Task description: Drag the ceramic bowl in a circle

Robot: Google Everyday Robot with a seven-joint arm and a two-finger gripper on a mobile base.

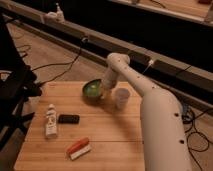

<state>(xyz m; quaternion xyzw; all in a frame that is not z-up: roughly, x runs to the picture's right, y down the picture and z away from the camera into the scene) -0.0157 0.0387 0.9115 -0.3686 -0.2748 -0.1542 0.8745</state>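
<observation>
The ceramic bowl is round, shallow and glossy green with a darker rim. It is held tilted over the far part of the wooden table, left of a small white cup. My white arm reaches from the lower right across the table and bends down at the far edge. The gripper is down at the bowl's right rim, between the bowl and the cup. Its tips are hidden by the wrist and the bowl.
A white bottle lies at the left of the table, a black flat object beside it. A red and white packet lies near the front. Cables run over the floor behind the table. A dark chair stands at the left.
</observation>
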